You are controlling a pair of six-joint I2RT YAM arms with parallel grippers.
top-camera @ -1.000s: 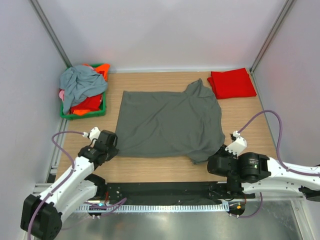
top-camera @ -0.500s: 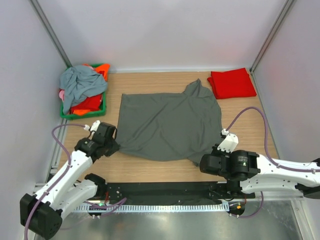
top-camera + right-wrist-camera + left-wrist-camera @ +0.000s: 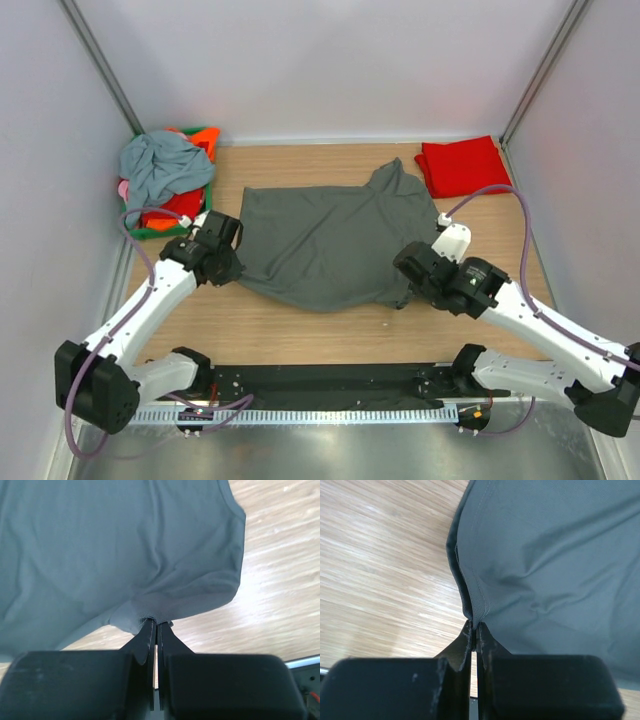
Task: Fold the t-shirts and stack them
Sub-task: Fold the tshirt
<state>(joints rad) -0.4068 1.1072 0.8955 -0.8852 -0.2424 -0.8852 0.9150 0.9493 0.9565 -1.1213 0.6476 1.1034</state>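
The charcoal t-shirt (image 3: 335, 235) lay at frame centre on the table (image 3: 300, 335), with its near side edge drawn higher in the frame than a second earlier. The left gripper (image 3: 474, 630) pinched the lower-left hem corner and the right gripper (image 3: 153, 624) the near sleeve (both had advanced up-frame). Judged: side-to-side fold begun, not completed. The folded red t-shirt (image 3: 463, 166) sat at upper right.

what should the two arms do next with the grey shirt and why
Probably carry both pinched points over toward the far edge of the grey t-shirt, laying it in half. The left gripper and right gripper each have jaws shut on the near side, and the rest lies spread on the table, so the fold is not yet made.
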